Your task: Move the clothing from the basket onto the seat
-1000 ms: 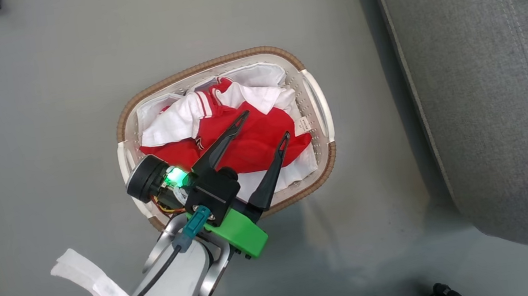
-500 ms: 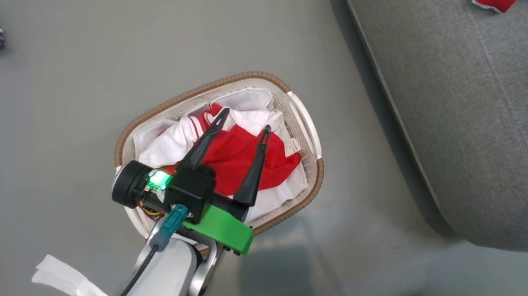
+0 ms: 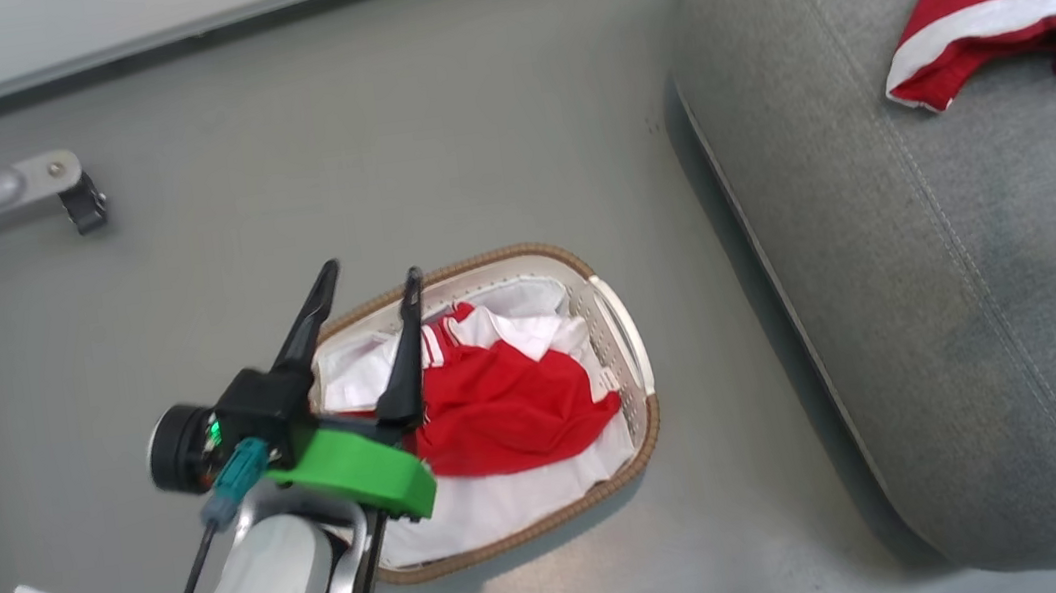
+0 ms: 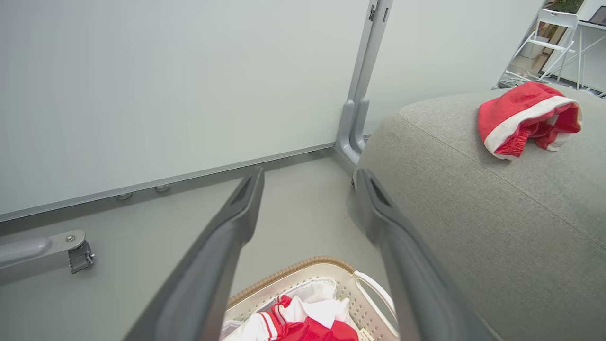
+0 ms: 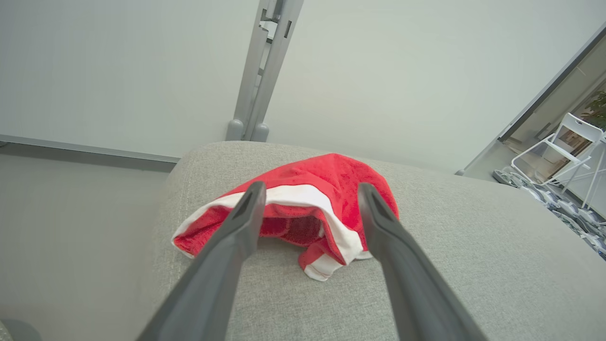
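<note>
Lifting up out of the basket [image 3: 649, 423] since a second ago: left gripper [image 3: 371, 270], spread wide, empty.
Lying heaped in the basket below those fingers, red clothing [image 3: 502, 410]; resting on the seat [image 3: 940, 286], another red garment [image 5: 331, 175], at the right gripper's [image 5: 311, 189] parted, released tips. Leaving bare floor [image 3: 466, 123] between basket and seat.

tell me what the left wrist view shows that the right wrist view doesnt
Left wrist view's own: the open left tool, the basket with red and white clothing inside, and a grey metal leg. Right wrist view's own: the open right tool, close up to the red garment with a white band. Shared: that garment lying on the grey seat, the grey wall post and a white chair.
</note>
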Motion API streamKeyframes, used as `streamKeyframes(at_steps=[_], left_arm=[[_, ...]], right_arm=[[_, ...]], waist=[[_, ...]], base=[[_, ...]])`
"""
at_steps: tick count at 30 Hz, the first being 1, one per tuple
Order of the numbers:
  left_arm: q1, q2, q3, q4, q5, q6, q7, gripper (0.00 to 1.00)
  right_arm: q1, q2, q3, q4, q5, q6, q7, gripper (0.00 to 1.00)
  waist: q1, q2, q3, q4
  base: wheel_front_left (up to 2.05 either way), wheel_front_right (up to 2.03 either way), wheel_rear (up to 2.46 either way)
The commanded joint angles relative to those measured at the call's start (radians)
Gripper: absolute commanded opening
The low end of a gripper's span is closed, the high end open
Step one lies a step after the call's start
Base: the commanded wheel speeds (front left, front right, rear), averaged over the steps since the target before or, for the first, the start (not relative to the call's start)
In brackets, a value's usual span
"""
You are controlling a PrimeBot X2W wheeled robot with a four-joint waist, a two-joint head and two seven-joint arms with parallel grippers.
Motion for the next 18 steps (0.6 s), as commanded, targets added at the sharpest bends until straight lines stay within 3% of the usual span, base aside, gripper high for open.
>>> streamKeyframes(at_steps=[1,6,18], left_arm=[[0.036,-0.002,0.025,-0.002,-0.005,0.005,-0.001,1.00],[0.119,-0.019,0.119,-0.015,0.008,0.008,-0.002,1.00],[0.338,-0.088,0.272,-0.028,0.069,-0.026,-0.002,1.00]], right_arm=[[0.026,0.005,0.014,-0.014,0.014,-0.001,-0.005,1.00],[0.075,0.047,0.059,-0.075,0.056,-0.001,-0.005,1.00],[0.321,0.219,0.112,-0.215,0.116,-0.001,-0.005,1.00]], waist=[[0.0000,0.0000,-0.082,0.033],[0.0000,0.0000,-0.141,0.065],[0.0000,0.0000,-0.251,0.131]], base=[[0.00,0.00,0.00],[0.00,0.00,0.00],[0.00,0.00,0.00]])
